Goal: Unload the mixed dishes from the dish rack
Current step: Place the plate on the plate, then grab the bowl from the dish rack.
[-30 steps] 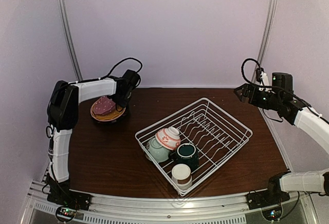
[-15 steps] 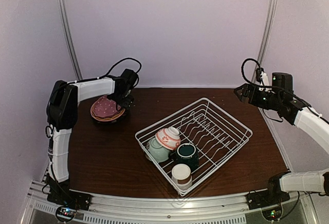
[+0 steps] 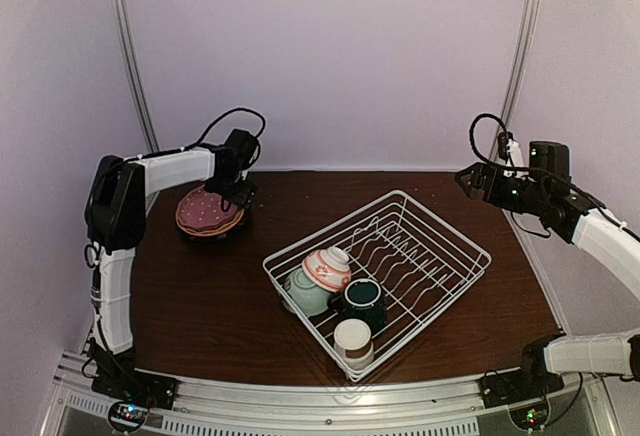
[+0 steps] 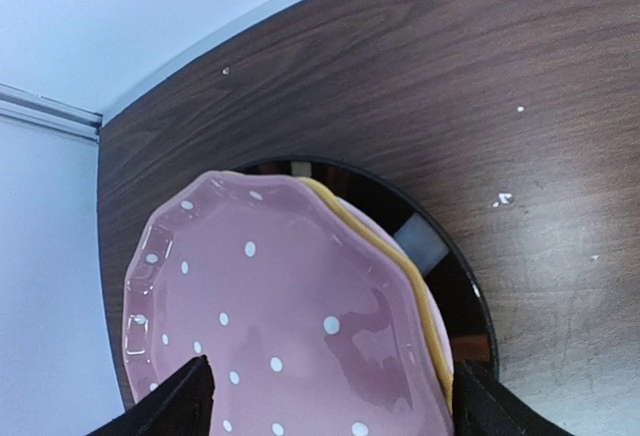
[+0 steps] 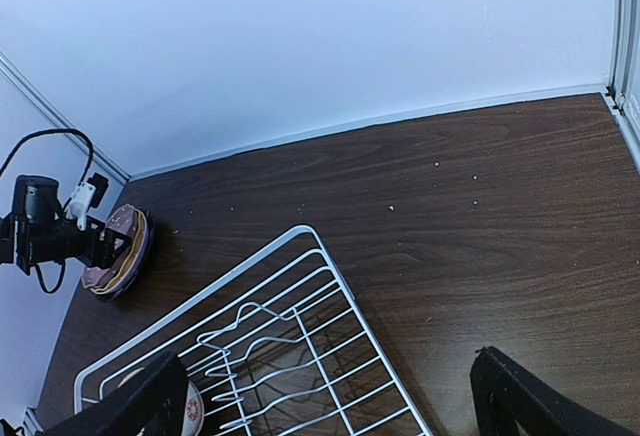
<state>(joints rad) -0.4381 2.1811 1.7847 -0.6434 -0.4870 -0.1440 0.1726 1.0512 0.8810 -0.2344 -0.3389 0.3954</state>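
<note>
Yellow plate (image 4: 408, 281) mostly under pink plate (image 4: 280, 336)

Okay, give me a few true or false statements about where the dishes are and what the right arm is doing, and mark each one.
1. The pink plate lies on the yellow plate, outside the dish rack. True.
2. The dark green mug stands outside the rack. False: it sits inside, between the patterned bowl and the white-and-brown cup.
3. The right gripper has its jaws shut on a dish. False: the jaws are open and hold nothing, raised at the right of the rack.
4. The patterned bowl rests against the pale green bowl in the rack. True.
</note>
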